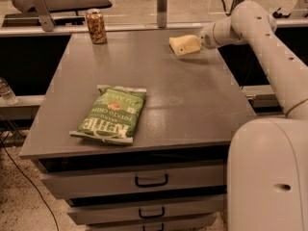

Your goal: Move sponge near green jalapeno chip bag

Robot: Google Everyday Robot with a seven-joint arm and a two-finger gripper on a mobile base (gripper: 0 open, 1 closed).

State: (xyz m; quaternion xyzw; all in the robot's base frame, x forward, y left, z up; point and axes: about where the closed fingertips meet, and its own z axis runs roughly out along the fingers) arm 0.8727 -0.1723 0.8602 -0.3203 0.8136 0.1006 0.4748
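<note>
Pale yellow soft sponge (179, 45), rounded block, sits far right on the matte grey tabletop (192, 100). The gripper (194, 42) is right at it; grip state can't tell. Flat crinkly green jalapeno chip bag (111, 114) lies front-left, well apart. Cylindrical soda can (96, 26) stands at the far-left corner.

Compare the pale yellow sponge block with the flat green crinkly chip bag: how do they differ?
The pale yellow sponge block is small and plain; the flat green crinkly chip bag is much larger, with white lettering. The sponge sits at the table's far right, with the gripper at it; the bag lies near the front left edge, untouched. Both are on the grey table.
</note>
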